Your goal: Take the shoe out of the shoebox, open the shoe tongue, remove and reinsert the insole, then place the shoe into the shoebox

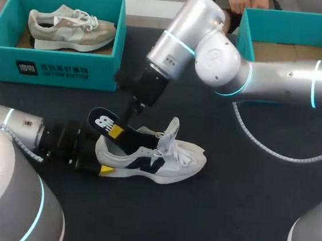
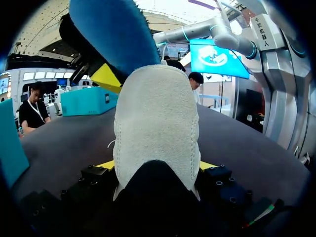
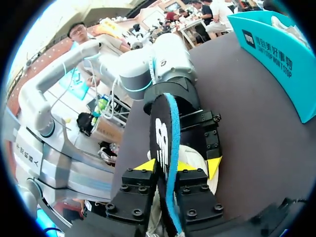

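The white sneaker (image 1: 157, 157) rests on the dark table (image 1: 244, 210), its heel clamped between the left gripper's (image 1: 103, 159) fingers. The right gripper (image 1: 118, 131) is closed tight on the dark insole (image 1: 103, 119) (blue underneath), whose heel end sticks out of the shoe's opening. Behind, a teal shoebox (image 1: 51, 68) holds another sneaker (image 1: 72, 29).

A dark bench (image 1: 244, 210) fills the view. At its far left corner stands an open-topped teal box (image 1: 51, 68) with dark print on its front wall. Inside it a beige and grey sneaker (image 1: 71, 29) lies on its sole, toe pointing right, its white laces loose. A white coiled cable (image 1: 286, 159) curves across the bench's right side.
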Tool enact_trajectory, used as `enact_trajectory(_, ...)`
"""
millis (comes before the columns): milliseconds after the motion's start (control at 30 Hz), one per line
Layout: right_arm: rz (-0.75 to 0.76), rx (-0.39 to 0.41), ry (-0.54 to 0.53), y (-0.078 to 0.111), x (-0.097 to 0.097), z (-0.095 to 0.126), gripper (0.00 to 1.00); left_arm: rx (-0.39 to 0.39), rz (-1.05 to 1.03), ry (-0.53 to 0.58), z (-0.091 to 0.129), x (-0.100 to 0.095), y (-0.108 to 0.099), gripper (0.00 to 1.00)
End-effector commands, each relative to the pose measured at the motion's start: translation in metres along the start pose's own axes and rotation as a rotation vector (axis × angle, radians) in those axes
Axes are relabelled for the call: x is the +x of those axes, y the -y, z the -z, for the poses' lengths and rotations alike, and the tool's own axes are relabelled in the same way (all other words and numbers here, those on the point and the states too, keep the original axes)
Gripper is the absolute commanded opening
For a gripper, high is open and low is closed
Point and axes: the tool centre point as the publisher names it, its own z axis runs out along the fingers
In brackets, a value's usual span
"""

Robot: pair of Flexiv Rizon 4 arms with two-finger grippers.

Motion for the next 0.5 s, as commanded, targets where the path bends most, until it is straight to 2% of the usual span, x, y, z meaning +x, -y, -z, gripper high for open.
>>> enact_trajectory(33, 0.0, 0.01, -0.008, -0.007, 0.0, 0.001, 0.0, 0.0, 0.0, 0.003, -0.001, 0.001, -0.002, 0.0)
enact_trajectory(233, -0.02, -0.028, -0.017, -0.026, 0.01, 0.012, 0.0, 0.0, 0.0, 0.003, -0.001, 0.001, -0.002, 0.0)
enact_trajectory(500, -0.026, -0.181, 0.041, -0.063, 0.025, 0.041, 0.0, 0.0, 0.0, 0.003, -0.001, 0.001, -0.002, 0.0)
